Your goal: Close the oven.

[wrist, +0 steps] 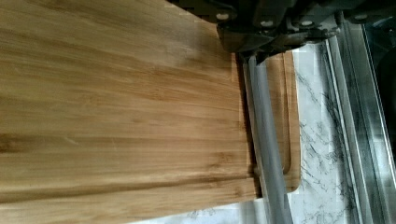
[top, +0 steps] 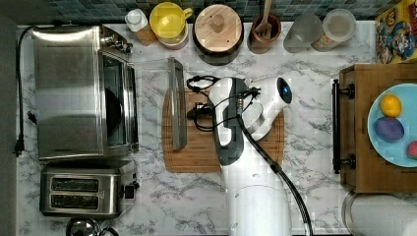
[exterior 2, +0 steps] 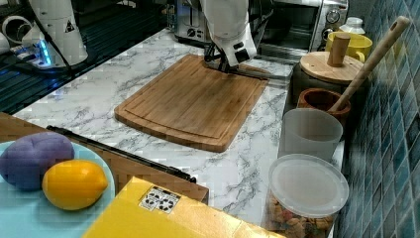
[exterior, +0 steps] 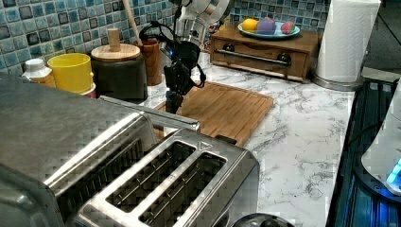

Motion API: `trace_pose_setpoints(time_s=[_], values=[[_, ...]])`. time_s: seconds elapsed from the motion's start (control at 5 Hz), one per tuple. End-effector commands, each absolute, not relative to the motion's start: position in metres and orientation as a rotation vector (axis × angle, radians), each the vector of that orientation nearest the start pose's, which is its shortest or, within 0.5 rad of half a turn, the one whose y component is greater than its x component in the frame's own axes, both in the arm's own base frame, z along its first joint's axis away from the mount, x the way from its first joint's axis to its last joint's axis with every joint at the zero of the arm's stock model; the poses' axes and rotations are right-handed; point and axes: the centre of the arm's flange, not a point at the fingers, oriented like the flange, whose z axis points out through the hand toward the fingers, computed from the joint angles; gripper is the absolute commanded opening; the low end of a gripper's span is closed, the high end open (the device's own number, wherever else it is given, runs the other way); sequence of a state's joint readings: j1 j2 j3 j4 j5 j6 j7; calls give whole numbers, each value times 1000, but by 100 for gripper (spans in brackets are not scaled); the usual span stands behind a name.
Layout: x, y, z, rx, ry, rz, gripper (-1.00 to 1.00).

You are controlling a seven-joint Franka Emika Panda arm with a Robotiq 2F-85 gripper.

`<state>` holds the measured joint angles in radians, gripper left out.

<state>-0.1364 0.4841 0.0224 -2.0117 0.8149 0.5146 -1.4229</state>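
Standing at the top view's left, the oven (top: 74,93) has its glass door (top: 152,103) dropped flat over the marble counter (top: 305,162). The door's bar handle (top: 177,103) lies over the near edge of the cutting board (top: 196,147), which sits in the middle of the counter.

The gripper (top: 193,112) hangs just above the board, close to the handle. In the left view the gripper (exterior: 174,97) points down with its tip right at the handle (exterior: 156,113). In the wrist view the handle (wrist: 268,154) runs out from under the gripper's dark body; whether the fingers are apart or together cannot be told, nor whether they touch the bar.

A toaster (top: 81,191) stands just beside the oven, at the lower left of the top view. Along the tiled wall sit a yellow mug (top: 169,20), a dark jar with a wooden lid (top: 218,32), a holder with a wooden spoon (top: 264,29) and two plastic tubs (top: 322,29). At the top view's right, a wooden box (top: 364,147) carries a blue plate (top: 388,147) with a lemon (top: 391,104) on it. A paper towel roll (exterior: 345,40) stands near the box in the left view.
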Motion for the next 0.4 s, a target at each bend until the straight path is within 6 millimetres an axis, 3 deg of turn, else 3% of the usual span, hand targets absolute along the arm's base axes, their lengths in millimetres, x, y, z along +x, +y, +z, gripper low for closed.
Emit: trace_pose_setpoints(time_s=[0.2,0.4], values=[[636,31,268,-2366,-217,-25,-100],[638,48,265,-2367,-262,13,-100]])
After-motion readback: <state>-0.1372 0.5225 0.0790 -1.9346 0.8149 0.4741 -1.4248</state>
